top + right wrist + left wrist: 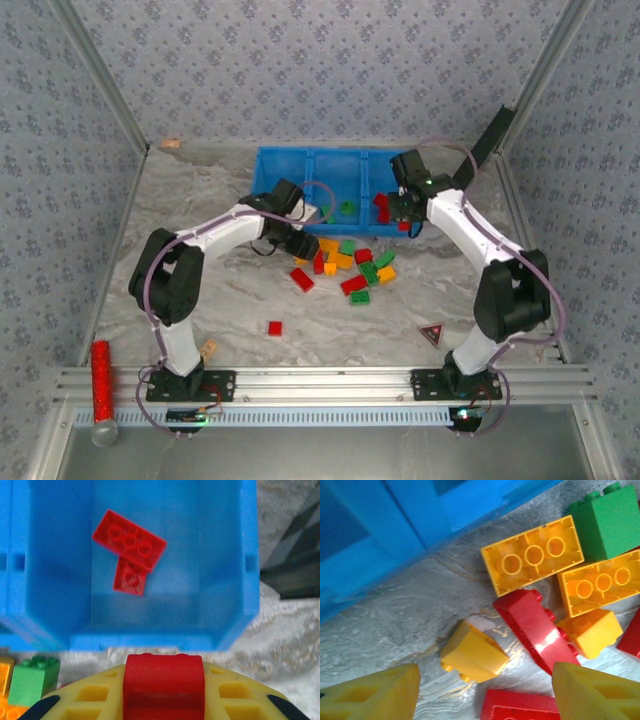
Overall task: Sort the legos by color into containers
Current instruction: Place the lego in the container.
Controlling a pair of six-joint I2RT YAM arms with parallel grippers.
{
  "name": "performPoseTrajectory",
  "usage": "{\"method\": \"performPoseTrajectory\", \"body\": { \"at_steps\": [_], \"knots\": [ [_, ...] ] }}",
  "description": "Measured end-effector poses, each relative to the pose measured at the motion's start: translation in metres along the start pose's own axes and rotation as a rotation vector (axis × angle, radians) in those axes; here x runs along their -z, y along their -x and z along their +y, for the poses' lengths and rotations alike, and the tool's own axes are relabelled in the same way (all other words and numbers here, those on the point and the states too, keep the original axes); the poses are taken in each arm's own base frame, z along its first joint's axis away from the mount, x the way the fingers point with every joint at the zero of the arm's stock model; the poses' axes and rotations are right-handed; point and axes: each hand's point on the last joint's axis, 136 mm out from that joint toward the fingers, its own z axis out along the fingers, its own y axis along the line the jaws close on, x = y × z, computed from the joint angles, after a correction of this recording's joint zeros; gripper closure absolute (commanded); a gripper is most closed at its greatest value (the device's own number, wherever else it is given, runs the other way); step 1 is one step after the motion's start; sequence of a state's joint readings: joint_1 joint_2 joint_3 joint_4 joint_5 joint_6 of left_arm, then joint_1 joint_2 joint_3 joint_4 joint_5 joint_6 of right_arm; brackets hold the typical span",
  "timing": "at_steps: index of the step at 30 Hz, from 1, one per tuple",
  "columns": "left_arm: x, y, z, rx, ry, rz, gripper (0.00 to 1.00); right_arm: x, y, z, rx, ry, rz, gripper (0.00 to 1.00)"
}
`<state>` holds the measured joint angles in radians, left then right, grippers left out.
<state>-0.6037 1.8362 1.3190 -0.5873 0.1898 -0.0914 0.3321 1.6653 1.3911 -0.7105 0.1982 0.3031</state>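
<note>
Right wrist: our right gripper [163, 687] clamps a red brick [163, 672]; left wrist: we see left gripper [482, 685] agape over a yellow brick [472, 655].

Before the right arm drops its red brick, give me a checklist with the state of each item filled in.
1. Grip: right gripper shut on the red brick: ok.
2. Colour match: the right compartment ahead holds only red, two red bricks: ok.
3. Held brick past the compartment's near wall: cannot tell; from the right wrist it looks at or just short of that wall.
4. No mixing next door: the green bricks lie apart in the middle compartment: ok.
5. Other arm out of the way: left gripper is at the pile, open above a yellow brick: ok.
</note>
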Motion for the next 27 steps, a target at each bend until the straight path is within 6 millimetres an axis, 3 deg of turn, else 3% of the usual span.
{"method": "performPoseTrajectory", "body": {
  "at_steps": [7, 17, 27],
  "knots": [
    [-0.015, -0.015, -0.009, 0.059, 0.026, 0.074, 0.30, -0.033, 0.032, 0.003, 0.002, 0.014, -0.033, 0.73],
    [-0.017, -0.026, 0.005, 0.110, 0.116, 0.113, 0.31, -0.078, 0.057, 0.014, 0.023, 0.029, -0.034, 0.66],
    [-0.030, -0.029, 0.017, 0.149, 0.150, 0.140, 0.31, -0.087, 0.066, 0.020, 0.034, 0.040, -0.037, 0.51]
  ]
}}
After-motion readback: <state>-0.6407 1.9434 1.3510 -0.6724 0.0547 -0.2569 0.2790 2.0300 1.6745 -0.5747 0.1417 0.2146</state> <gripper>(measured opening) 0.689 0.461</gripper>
